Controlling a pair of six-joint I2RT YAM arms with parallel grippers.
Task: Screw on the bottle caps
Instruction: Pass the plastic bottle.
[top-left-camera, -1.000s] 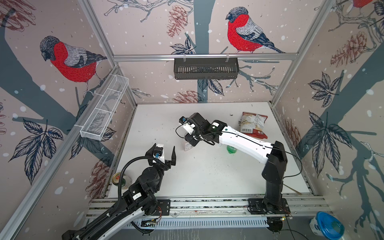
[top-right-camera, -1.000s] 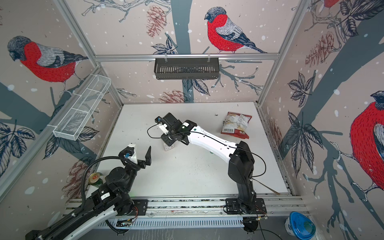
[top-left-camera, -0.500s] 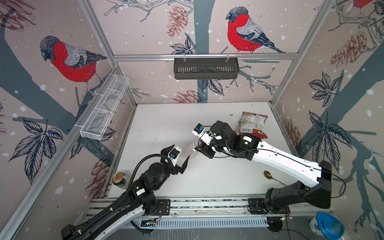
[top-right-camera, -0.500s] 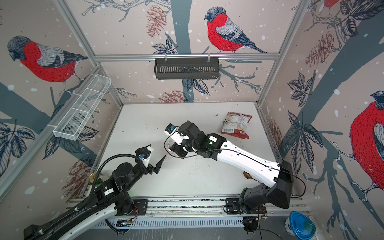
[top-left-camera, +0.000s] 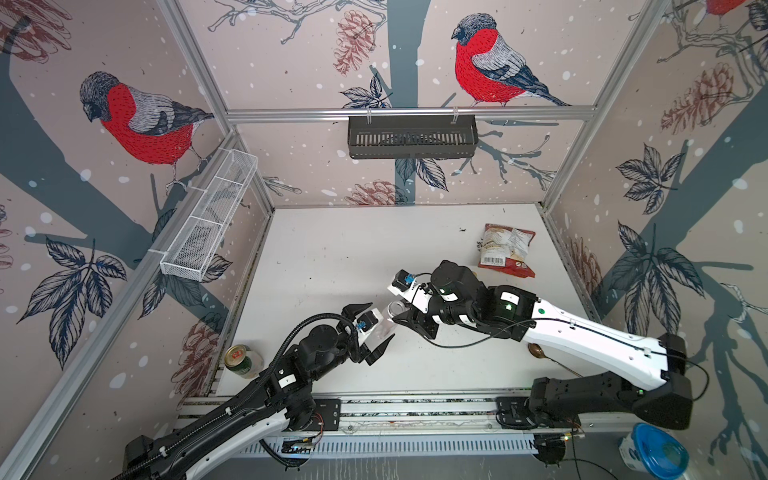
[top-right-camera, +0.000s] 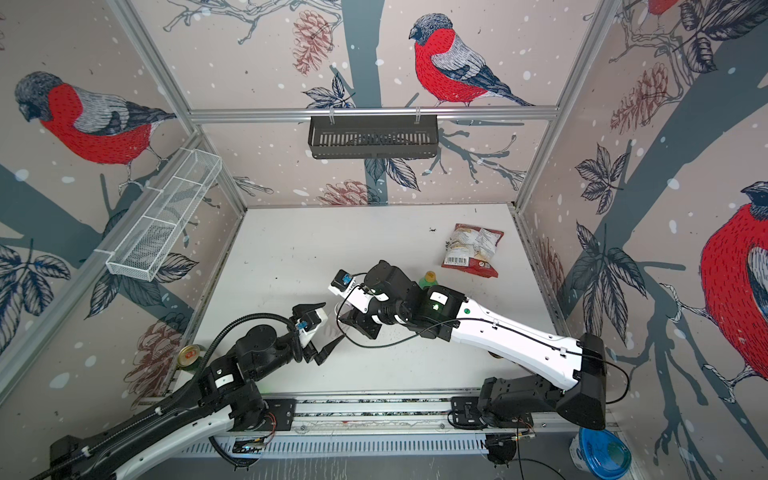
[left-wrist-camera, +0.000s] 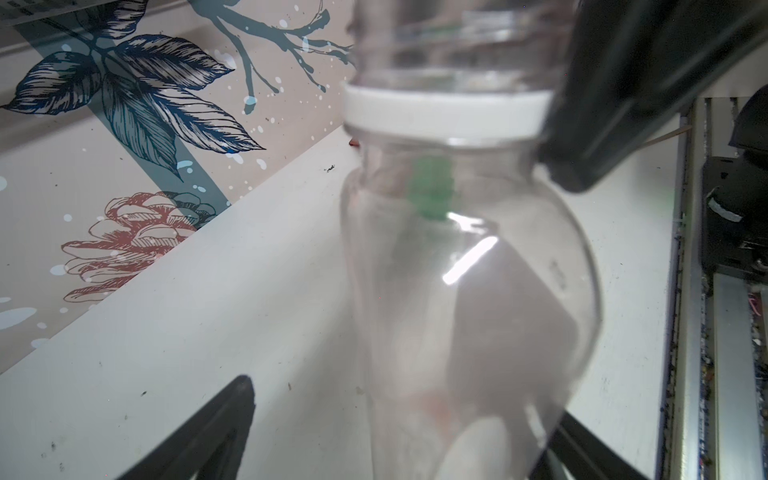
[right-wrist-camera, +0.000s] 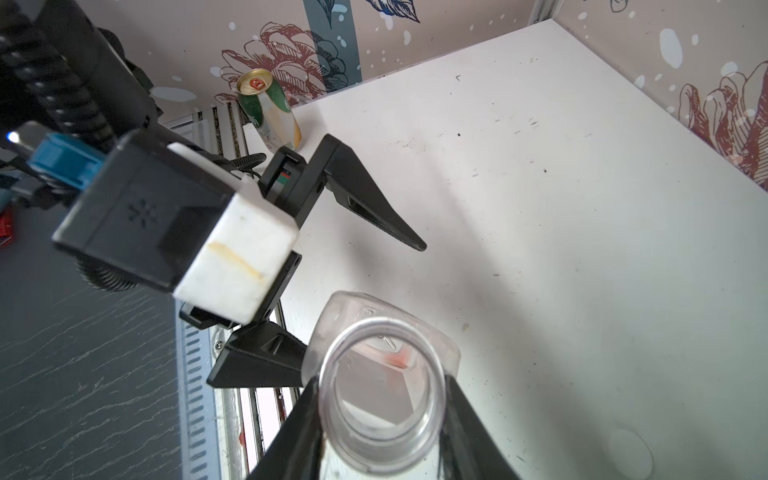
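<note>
The right gripper is clamped on the neck of the clear bottle, holding it uncapped over the bench near the middle of the front edge. The left gripper is spread wide and holds nothing, with its fingers on either side of the bottle's body; I cannot tell whether they touch it. The bottle looks empty and so light, with thin, smooth walls likely to dent or slip under a hard squeeze. The flat sides of the squarish body seem the best hold, leaving the mouth free. The green bottle stands behind the right arm, with a yellow cap on top.
</note>
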